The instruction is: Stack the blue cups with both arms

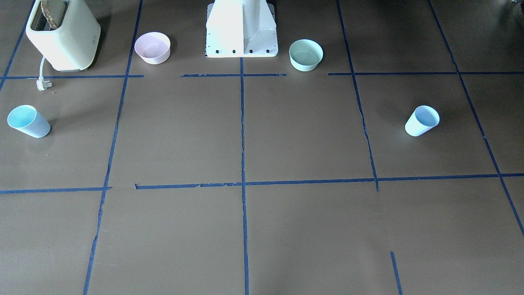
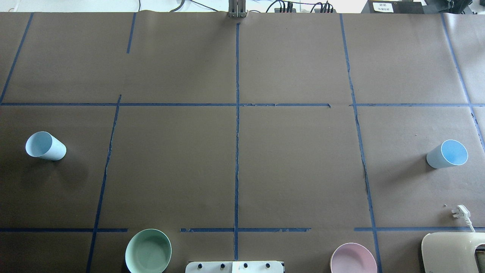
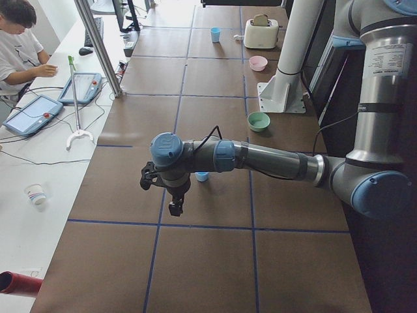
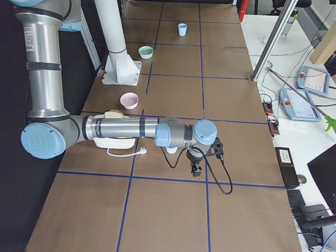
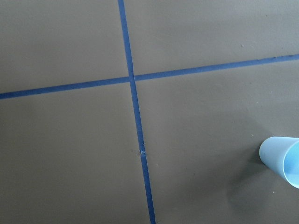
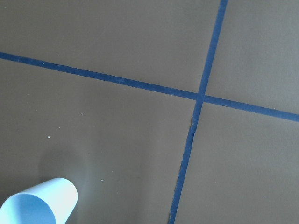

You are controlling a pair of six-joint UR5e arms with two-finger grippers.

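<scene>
Two pale blue cups stand upright, far apart, on the brown table. One is on my left side [image 2: 45, 146] [image 1: 422, 120], the other on my right side [image 2: 447, 154] [image 1: 28, 121]. The left gripper [image 3: 176, 207] shows only in the exterior left view, hanging above the table near the left cup [image 3: 202, 176]; I cannot tell if it is open. The right gripper [image 4: 196, 169] shows only in the exterior right view, beside the right cup [image 4: 171, 150]; its state is also unclear. The wrist views show each cup at the frame edge [image 5: 281, 161] [image 6: 39, 205].
A mint-green bowl [image 2: 148, 251] and a pink bowl [image 2: 353, 259] flank the white pedestal base [image 1: 241, 30]. A cream toaster [image 1: 63, 35] with a loose plug [image 1: 43, 84] stands at my right rear. Blue tape lines grid the table. An operator [image 3: 19, 45] sits beyond the far edge.
</scene>
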